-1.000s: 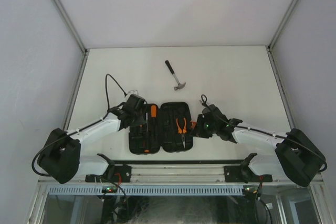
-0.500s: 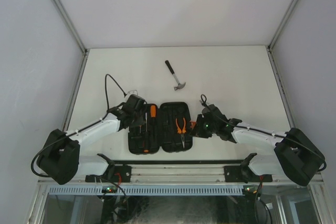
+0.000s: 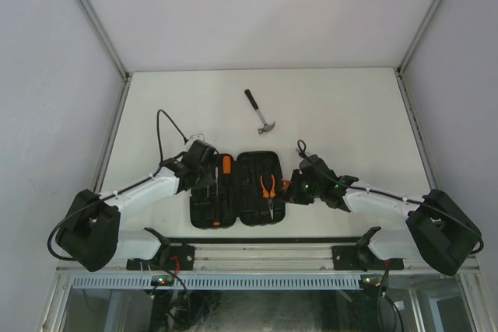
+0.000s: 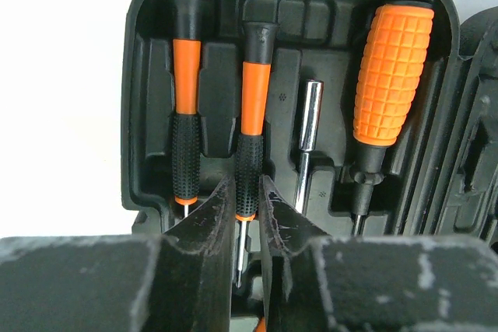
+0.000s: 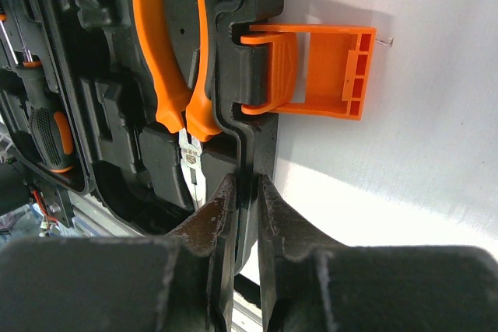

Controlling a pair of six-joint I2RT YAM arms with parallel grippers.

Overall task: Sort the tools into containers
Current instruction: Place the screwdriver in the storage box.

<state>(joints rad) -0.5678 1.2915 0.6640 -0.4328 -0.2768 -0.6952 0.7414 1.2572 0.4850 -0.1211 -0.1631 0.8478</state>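
Evidently the step in hand is seating a slim black-and-orange screwdriver in its moulded slot, second from the left in the left half of the open black plastic rounded-rectangle tool case. The left tool is closed around the lower end of that screwdriver's handle, one finger on each side, with the thin steel shaft running down between them. The right tool is pinched shut on the case's right rim, just beside the flipped-out small orange latch, which I judge steadies the case.

Orange-handled pliers lie in the right half (a fat orange-handled screwdriver and a second slim screwdriver sit in the left). The black-handled steel claw hammer lies alone on the white worktop, far of the case and well apart from it.

Next, as I judge it, the left tool should let go once the screwdriver sits flat and lift straight up; then one arm must reach far for the hammer.

Both arms are low and bent inward, the left arm meeting the case from the left and the right arm from the right, wrists tipped down.
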